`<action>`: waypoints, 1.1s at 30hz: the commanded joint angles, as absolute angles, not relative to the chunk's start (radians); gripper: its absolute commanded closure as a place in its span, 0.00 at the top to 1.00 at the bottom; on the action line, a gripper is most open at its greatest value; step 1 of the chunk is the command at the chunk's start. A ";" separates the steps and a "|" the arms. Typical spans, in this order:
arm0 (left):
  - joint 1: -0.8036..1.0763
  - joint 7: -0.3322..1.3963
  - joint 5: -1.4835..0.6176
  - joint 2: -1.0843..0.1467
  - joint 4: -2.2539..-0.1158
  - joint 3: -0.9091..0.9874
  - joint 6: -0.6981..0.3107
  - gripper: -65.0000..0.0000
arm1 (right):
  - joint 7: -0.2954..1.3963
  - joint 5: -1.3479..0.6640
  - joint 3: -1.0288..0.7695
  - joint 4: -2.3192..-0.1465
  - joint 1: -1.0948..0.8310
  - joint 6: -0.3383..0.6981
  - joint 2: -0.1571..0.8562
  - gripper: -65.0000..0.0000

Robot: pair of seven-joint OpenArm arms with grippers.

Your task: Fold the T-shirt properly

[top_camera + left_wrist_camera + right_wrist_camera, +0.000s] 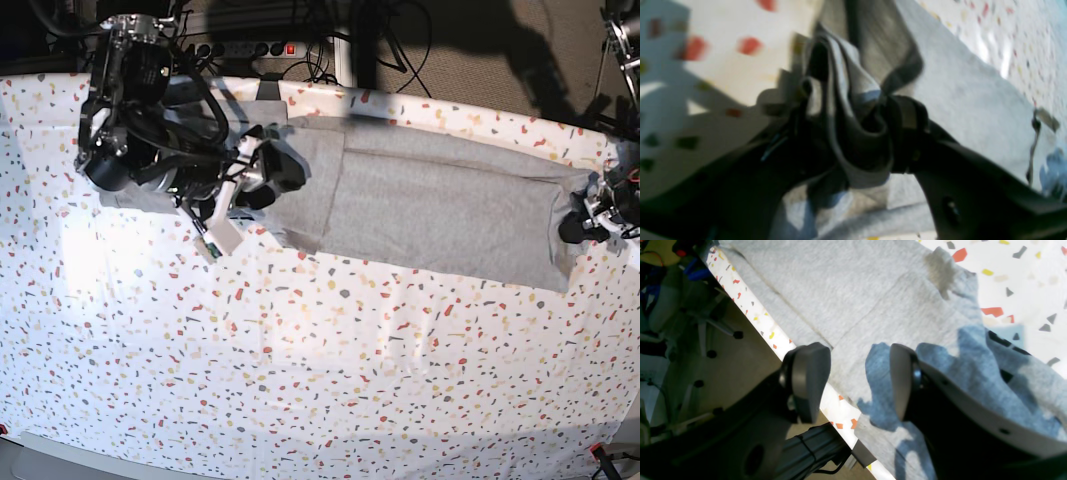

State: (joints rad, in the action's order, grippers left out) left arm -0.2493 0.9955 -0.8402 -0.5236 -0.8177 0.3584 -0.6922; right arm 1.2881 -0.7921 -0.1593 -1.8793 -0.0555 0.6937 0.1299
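- At the shirt's far end, by the table edge: we find the left gripper (853, 133) with its jaws closing on a bunched wad of grey hem cloth, dark folds crammed between the pads. We judge the hold is there to lift or carry that end over for a fold.
- Over the opposite end: we note the right gripper (857, 380) with its fingers well apart, nothing between them, hovering well above the fabric near the table's rim; we judge it is posed to pinch a matching edge.
- Beneath both: the T-shirt (440, 205), heather grey, plain side up, lies as a long band across the back of the speckled tablecloth (320, 370), sides already turned in, one end rumpled under the left arm.
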 commanded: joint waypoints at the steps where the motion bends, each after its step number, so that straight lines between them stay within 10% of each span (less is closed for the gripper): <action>1: -0.258 1.010 -0.838 -0.547 -0.825 0.358 -0.698 0.42 | 1.273 -0.815 -0.166 -1.898 -0.041 0.698 0.133 0.50; 5: -0.257 0.968 -0.817 -0.555 -0.825 0.358 -0.698 0.00 | 1.274 -0.815 -0.180 -1.898 -0.041 0.698 0.133 0.50; 19: -0.252 0.605 -0.686 -0.740 -0.826 0.358 -0.678 0.00 | 1.253 -0.853 -0.183 -1.898 -0.039 0.698 0.133 0.50; 33: -0.130 1.296 -1.390 -0.545 -1.164 0.358 -0.698 0.00 | 1.221 -0.824 -0.182 -1.898 0.002 0.698 0.130 0.50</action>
